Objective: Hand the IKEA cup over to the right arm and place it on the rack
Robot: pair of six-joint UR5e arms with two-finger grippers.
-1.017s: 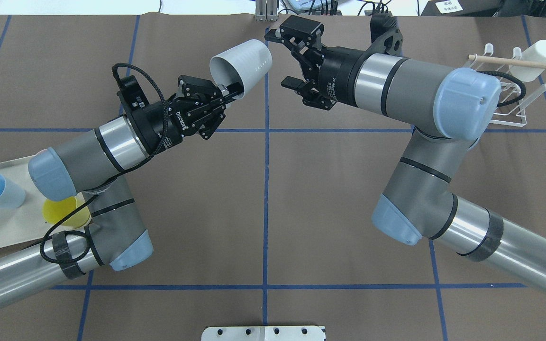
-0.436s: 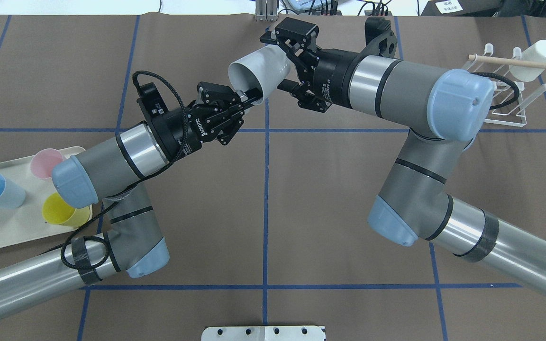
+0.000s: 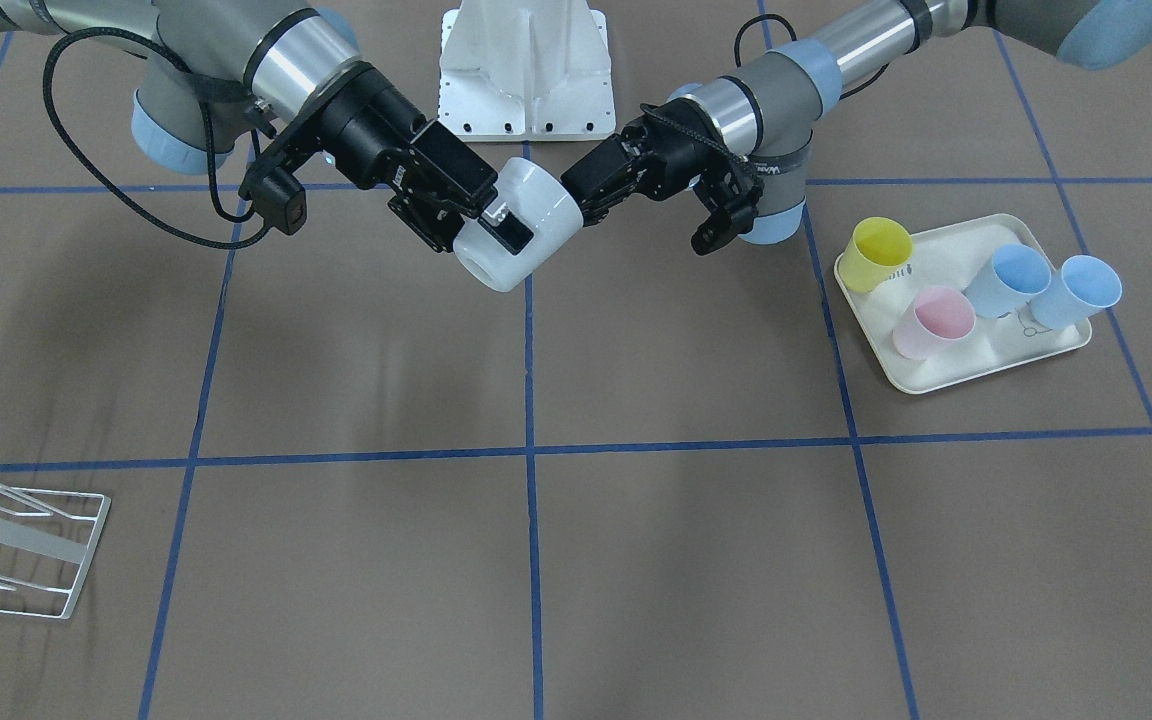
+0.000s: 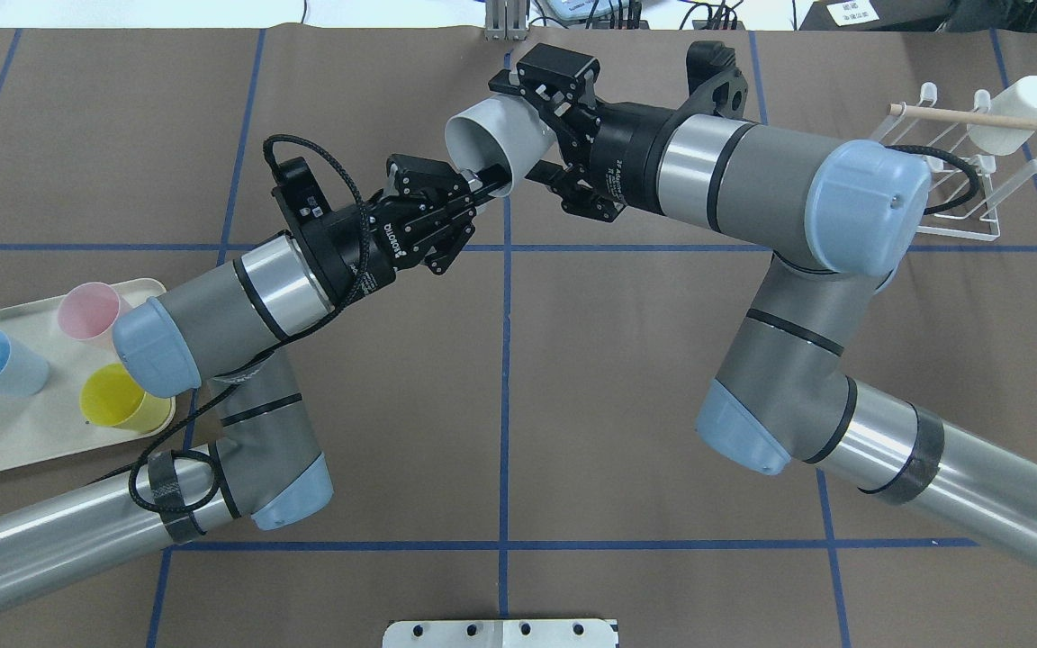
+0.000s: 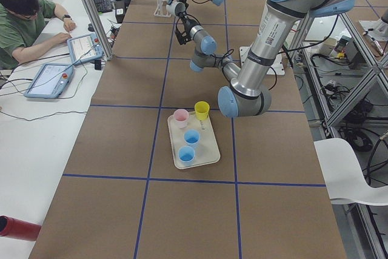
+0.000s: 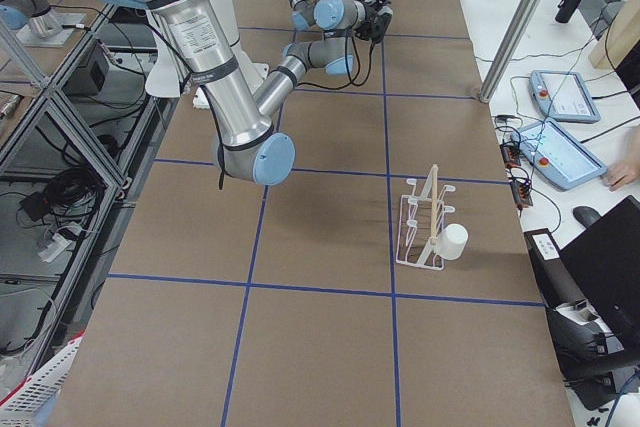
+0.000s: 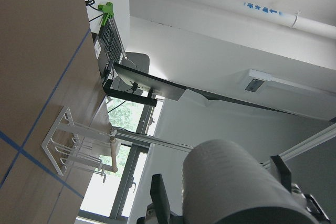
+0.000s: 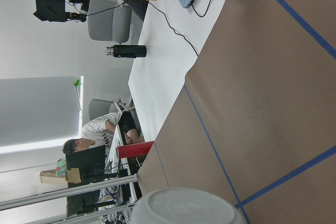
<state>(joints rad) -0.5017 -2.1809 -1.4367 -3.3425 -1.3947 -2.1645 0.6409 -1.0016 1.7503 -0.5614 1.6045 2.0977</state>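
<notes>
White cup [image 4: 485, 137] aloft between arms.
Left end effector [image 4: 481, 187] clamped its rim; right end effector [image 4: 523, 129] stood apart, straddling its base.

A robotics lab: two industrial arms [image 5: 267, 28] over a blue-taped desk [image 5: 121, 150], teach pendants [image 5: 50, 80] and a seated person [image 5: 24, 25] beside it.

The cup [image 4: 491, 144] is smooth, matt pale plastic, faintly ribbed. The brown paper [image 4: 644, 378] beneath is matt and smooth. The rack [image 4: 960, 234] is smooth white-coated wire, probably metal, with a bare pale wooden dowel [image 4: 942, 113].
</notes>
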